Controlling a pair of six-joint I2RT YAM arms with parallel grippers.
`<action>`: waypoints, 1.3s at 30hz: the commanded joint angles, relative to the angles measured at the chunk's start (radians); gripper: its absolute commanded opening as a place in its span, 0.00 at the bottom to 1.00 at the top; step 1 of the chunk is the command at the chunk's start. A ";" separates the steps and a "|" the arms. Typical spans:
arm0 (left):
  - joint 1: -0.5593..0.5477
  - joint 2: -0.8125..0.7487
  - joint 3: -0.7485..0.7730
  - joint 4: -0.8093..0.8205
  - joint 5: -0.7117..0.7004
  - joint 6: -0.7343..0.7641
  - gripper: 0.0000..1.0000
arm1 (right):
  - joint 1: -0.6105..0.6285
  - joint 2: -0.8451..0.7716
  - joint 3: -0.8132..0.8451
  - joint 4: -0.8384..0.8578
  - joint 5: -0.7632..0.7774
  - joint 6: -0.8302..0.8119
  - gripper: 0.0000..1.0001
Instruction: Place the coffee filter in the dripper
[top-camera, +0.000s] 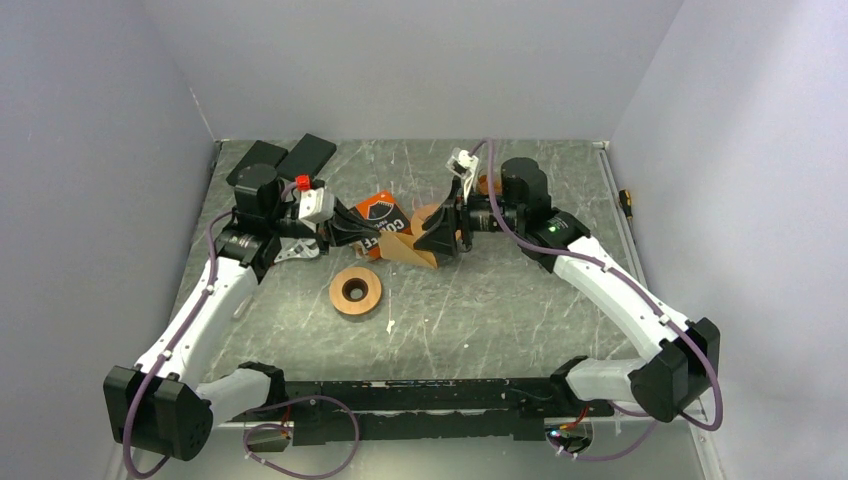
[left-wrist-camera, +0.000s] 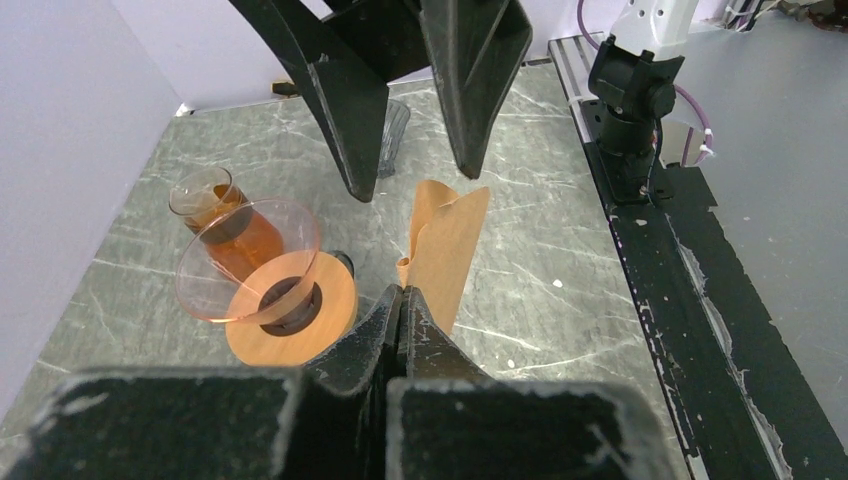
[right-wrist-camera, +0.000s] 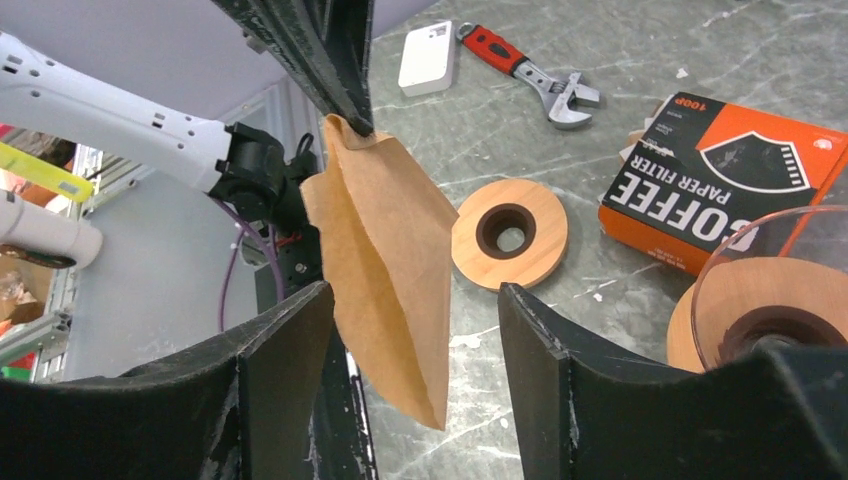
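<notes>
Coffee filter (right-wrist-camera: 385, 270): brown paper, matt, creased.
Dripper (left-wrist-camera: 205, 290): clear glossy cone, smooth wooden collar.
Wooden ring (right-wrist-camera: 510, 272): smooth, pale.
Box (right-wrist-camera: 720, 190): printed card.
Wrench (right-wrist-camera: 540, 75): bare metal jaw.
Desk (left-wrist-camera: 530, 260): grey, marbled, scratched.

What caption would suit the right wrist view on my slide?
The left gripper holds the paper filter between the open fingers of the right gripper; a wooden ring lies behind.

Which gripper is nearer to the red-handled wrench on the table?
Left. The left gripper, shut on the coffee filter, reaches out just past the wrench. The right gripper, open, faces it from the far side of the filter.
</notes>
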 joint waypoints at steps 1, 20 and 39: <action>-0.009 -0.020 -0.003 0.033 0.035 0.016 0.00 | 0.010 0.012 0.038 -0.004 0.047 -0.037 0.63; -0.015 -0.028 -0.003 0.020 -0.029 0.024 0.13 | 0.042 0.021 0.004 0.058 0.098 -0.028 0.00; -0.016 -0.002 0.015 0.015 -0.692 -0.367 1.00 | -0.014 0.059 0.172 -0.120 0.346 0.032 0.00</action>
